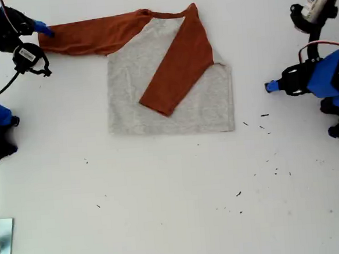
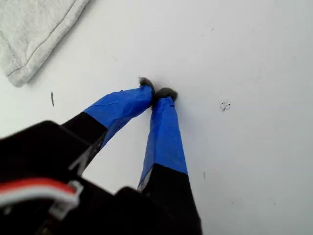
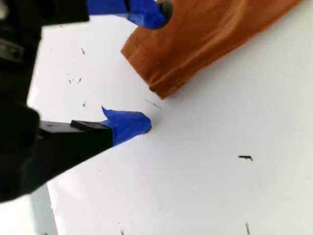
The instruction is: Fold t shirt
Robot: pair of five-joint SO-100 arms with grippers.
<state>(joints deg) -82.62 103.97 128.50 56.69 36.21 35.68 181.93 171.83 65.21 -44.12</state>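
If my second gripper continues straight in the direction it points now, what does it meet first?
Most likely the cuff of the outstretched rust-orange sleeve. My second gripper is open, one fingertip over the cuff, the other on bare table. Height above the fabric is unclear.

The t shirt [image 1: 169, 75] is soft knit cloth, matt throughout: a flecked heather-grey body [image 1: 133, 100] with a stitched hem, and rust-orange sleeves [image 1: 177, 68] of finer, smoother weave. The worktop [image 1: 174, 196] is smooth white with a faint sheen, dotted with dark specks. Both claws wear glossy blue tape over matt black plastic [image 2: 161, 117] [image 3: 127, 125].
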